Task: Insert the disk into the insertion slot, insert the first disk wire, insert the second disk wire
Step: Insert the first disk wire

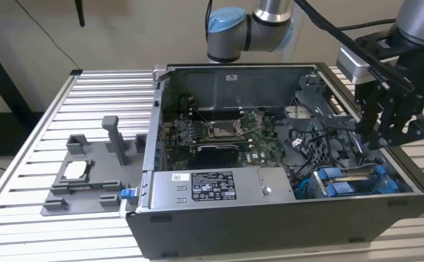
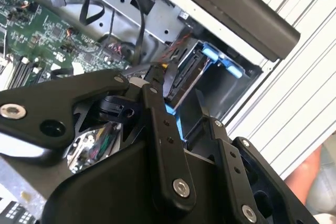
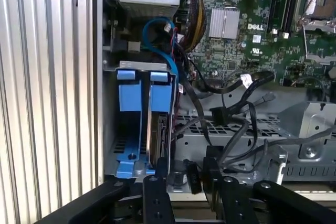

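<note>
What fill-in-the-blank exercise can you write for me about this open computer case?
1. The disk stands in the slot, in a carrier of ____ colour.
2. The pincer hangs over the case on the exterior view's ____ side.
3. The motherboard is ____.
Missing words: blue; right; green.

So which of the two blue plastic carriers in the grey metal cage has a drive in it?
The blue plastic carrier on the green motherboard side; a drive shows edge-on inside. The wall-side carrier looks empty.
</note>
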`<state>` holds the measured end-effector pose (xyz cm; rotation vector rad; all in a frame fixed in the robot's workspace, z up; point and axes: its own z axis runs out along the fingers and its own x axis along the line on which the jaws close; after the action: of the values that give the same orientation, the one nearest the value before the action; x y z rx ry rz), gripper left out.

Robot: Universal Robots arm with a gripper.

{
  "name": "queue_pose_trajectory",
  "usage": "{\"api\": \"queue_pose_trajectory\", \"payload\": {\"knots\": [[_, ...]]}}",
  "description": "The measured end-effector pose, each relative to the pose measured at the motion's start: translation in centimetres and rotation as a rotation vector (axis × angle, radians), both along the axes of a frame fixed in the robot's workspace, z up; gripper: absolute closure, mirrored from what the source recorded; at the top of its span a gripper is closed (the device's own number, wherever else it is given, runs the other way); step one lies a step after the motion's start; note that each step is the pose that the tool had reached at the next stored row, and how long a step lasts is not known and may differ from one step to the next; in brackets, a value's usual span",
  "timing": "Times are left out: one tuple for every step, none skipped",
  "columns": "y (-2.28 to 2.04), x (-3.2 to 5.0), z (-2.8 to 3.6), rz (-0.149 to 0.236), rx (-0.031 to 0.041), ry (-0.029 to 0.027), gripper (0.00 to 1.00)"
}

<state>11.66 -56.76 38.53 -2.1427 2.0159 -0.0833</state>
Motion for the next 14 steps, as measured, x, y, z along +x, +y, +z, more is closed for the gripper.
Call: {"api": "queue_pose_trajectory", "payload": {"knots": [[0.0, 0.0, 0.0, 0.009, 0.0, -0.0072, 0.59], [0.01, 0.0, 0.01, 0.018, -0.0002, -0.0133, 0.59], [0.01, -0.01, 0.01, 0.024, -0.0004, -0.0174, 0.59], [0.01, -0.04, 0.01, 0.032, -0.0012, -0.0199, 0.59], [0.0, -0.04, 0.01, 0.042, -0.0021, -0.0218, 0.59], [0.01, -0.04, 0.01, 0.055, -0.0028, -0.0235, 0.59], [0.01, -0.07, 0.01, 0.064, -0.0041, -0.0246, 0.59], [0.0, -0.1, 0.01, 0.074, -0.0058, -0.0252, 0.59], [0.0, -0.16, 0.01, 0.082, -0.0074, -0.0254, 0.59], [0.0, -0.18, 0.01, 0.085, -0.0077, -0.0256, 0.59], [0.0, -0.18, 0.0, 0.086, -0.0076, -0.0255, 0.59], [0.0, -0.18, 0.01, 0.086, -0.0077, -0.0255, 0.59], [0.01, -0.18, 0.01, 0.086, -0.0077, -0.0255, 0.59], [0.01, -0.18, 0.01, 0.086, -0.0077, -0.0255, 0.59]]}}
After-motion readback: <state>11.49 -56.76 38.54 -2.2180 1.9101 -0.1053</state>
